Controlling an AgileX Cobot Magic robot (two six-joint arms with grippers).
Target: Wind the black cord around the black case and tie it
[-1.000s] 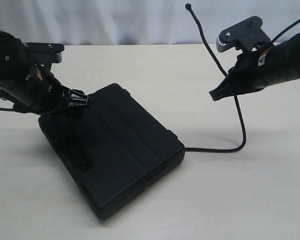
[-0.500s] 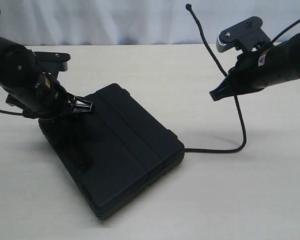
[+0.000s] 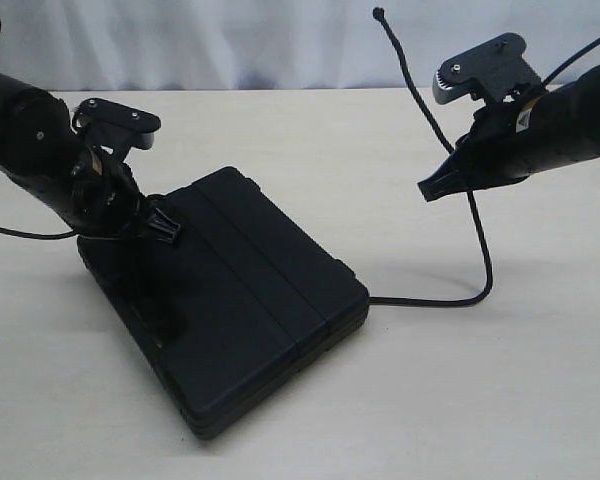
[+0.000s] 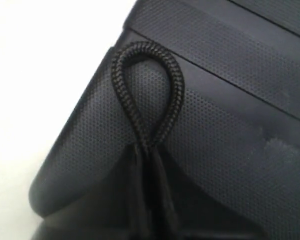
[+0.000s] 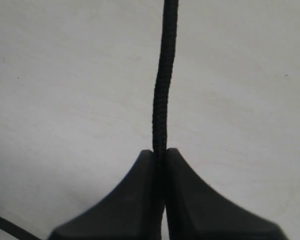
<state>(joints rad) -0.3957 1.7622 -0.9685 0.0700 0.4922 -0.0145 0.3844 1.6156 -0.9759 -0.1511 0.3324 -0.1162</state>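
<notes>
Black cord (image 3: 487,255) loop pinched by left tool (image 4: 147,150) over black case (image 3: 250,290); right tool (image 5: 160,152) clamped on cord

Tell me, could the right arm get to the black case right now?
Probably yes: only bare table lies between the right gripper and the black case. Its jaws are shut on the black cord, though, which would come along.

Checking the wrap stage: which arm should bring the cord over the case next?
Right, probably: the right gripper holds the long free cord beside the case; the left gripper holds the loop over it.
</notes>
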